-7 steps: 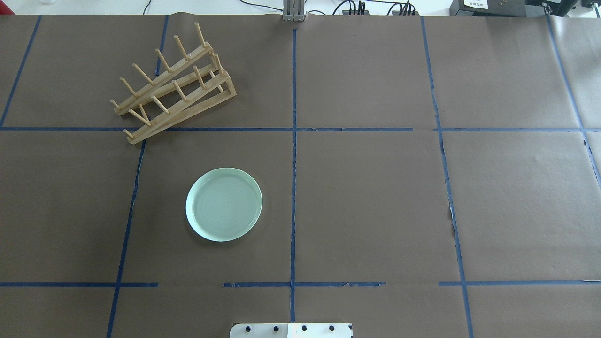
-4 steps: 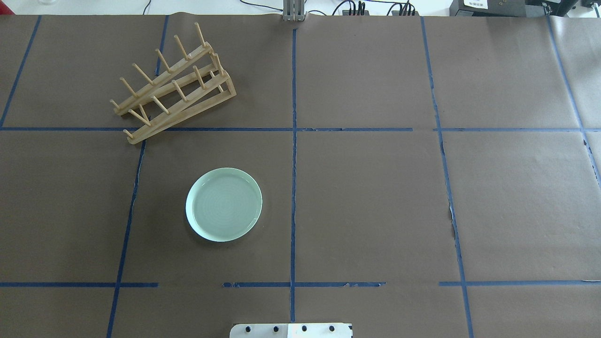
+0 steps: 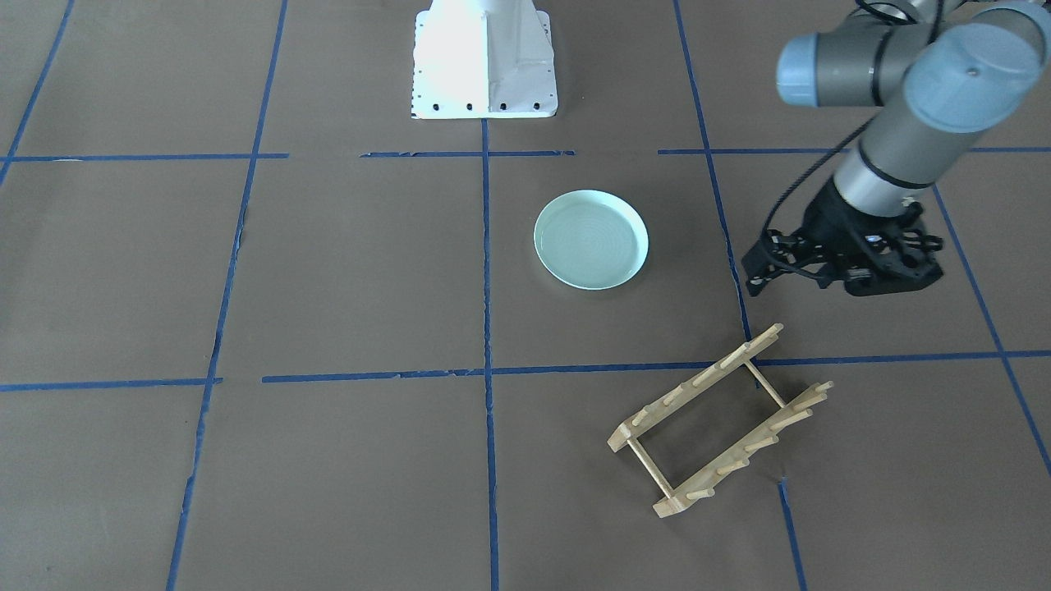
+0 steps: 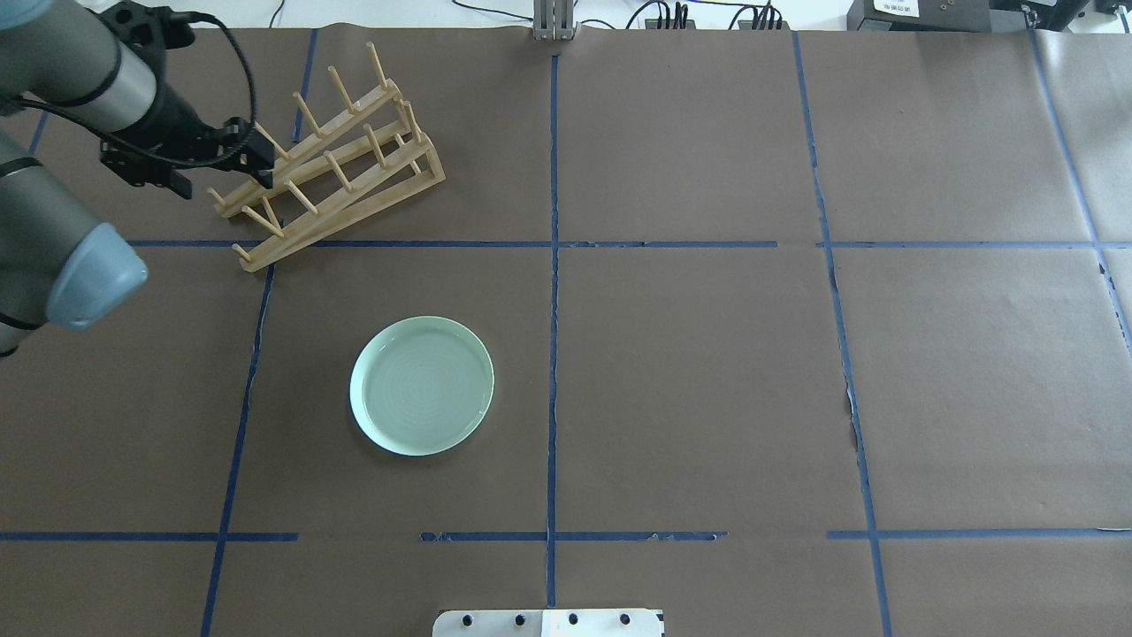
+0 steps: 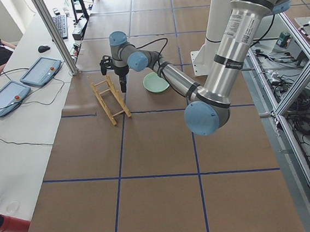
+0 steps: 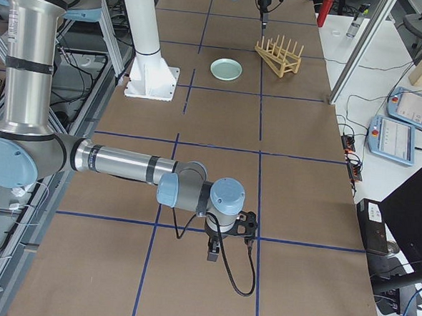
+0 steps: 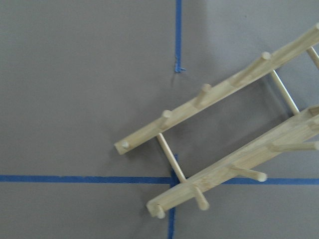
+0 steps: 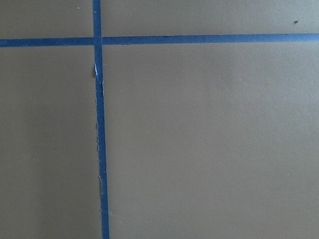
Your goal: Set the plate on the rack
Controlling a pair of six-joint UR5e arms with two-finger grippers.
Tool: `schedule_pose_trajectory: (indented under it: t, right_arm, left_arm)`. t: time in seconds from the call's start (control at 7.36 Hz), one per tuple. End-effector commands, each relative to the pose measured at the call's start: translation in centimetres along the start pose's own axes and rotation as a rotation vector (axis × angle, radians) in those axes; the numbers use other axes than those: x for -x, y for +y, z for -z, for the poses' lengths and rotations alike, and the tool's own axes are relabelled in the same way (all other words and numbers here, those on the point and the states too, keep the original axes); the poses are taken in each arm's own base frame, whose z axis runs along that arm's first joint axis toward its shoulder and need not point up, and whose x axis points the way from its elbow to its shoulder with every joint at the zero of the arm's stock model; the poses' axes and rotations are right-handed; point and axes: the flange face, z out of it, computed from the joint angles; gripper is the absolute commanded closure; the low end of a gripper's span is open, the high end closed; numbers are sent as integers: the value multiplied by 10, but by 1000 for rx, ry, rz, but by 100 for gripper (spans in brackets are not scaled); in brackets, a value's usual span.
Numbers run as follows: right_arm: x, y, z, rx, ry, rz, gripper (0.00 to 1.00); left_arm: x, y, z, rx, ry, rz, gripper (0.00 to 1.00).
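Observation:
The pale mint-green plate [image 4: 422,386] lies flat on the brown table, left of centre; it also shows in the front view [image 3: 590,240]. The wooden rack [image 4: 340,199] stands at the far left with its pegs up, apart from the plate, and shows in the front view [image 3: 698,379] and the left wrist view [image 7: 199,104]. My left gripper [image 4: 262,166] hovers over the rack's left end, is open and holds nothing; it also shows in the front view [image 3: 752,277]. My right gripper [image 6: 213,257] points down far off to the right, in the exterior right view only; it is open.
The white robot base [image 3: 484,57] sits at the table's near edge. Blue tape lines grid the brown paper. Cables and boxes [image 4: 920,11] line the far edge. Tablets [image 5: 40,69] lie on a side bench beyond the rack.
My left arm has come into the overhead view from the left, and its gripper is now over the rack's left end. Plate and rack have not moved.

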Motion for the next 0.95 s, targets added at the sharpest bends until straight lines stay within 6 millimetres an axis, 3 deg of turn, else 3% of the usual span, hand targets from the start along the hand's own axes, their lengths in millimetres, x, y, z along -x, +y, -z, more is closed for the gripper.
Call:
schedule_pose_trajectory:
  t: [0.0, 0.14, 0.27, 0.41, 0.68, 0.82]
  right_arm:
    - [1, 0, 0, -1, 0, 2, 0]
    - [1, 0, 0, -1, 0, 2, 0]
    - [0, 0, 1, -2, 0, 1, 0]
    - [1, 0, 0, -1, 0, 2, 0]
    - [0, 0, 0, 0, 0, 0, 0]
    - [0, 0, 1, -2, 0, 1, 0]
  left_arm:
    - [-108, 45, -19, 60, -59, 141, 0]
    - [-151, 51, -44, 65, -93, 182, 0]
    - [-190, 71, -81, 100, -137, 203, 0]
    - [-214, 93, -112, 129, -151, 195, 0]
    - [-224, 116, -151, 124, -152, 185, 0]
    - [-227, 127, -157, 134, -150, 172, 0]
